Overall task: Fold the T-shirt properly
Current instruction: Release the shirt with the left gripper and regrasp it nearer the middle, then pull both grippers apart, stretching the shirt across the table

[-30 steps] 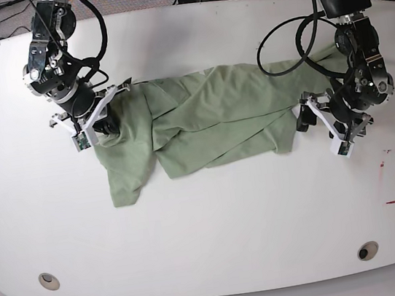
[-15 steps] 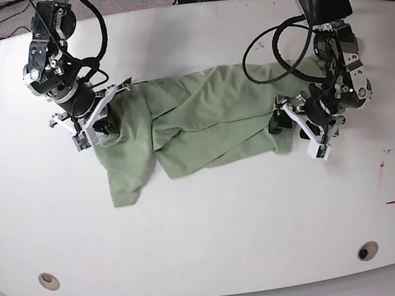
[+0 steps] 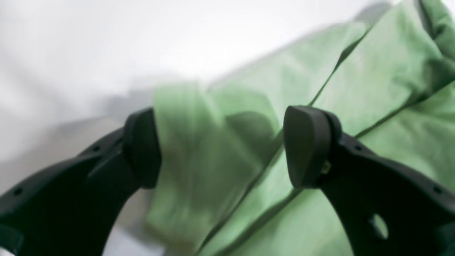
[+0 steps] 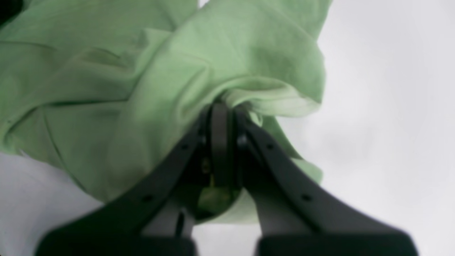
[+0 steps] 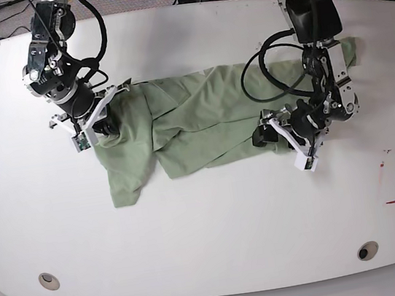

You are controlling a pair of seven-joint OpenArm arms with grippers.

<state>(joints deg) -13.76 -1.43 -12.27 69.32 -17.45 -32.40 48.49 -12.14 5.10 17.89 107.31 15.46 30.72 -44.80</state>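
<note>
One hand, the left hand [image 5: 275, 134], had been swung in from 3 o'clock, jaws wide over the crumpled T-shirt [image 5: 194, 123] mid-tabletop [image 5: 209, 227], while its 9 o'clock edge was kept pinched by the right hand [image 5: 104, 124], so folding was judged barely begun.

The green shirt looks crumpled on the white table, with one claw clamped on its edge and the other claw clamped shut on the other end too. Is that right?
Not quite. Only the right gripper is clamped on the T-shirt. The left gripper is open: the left wrist view shows its fingers spread apart with the cloth lying between them, not pinched. The shirt is indeed crumpled on the white table.
</note>
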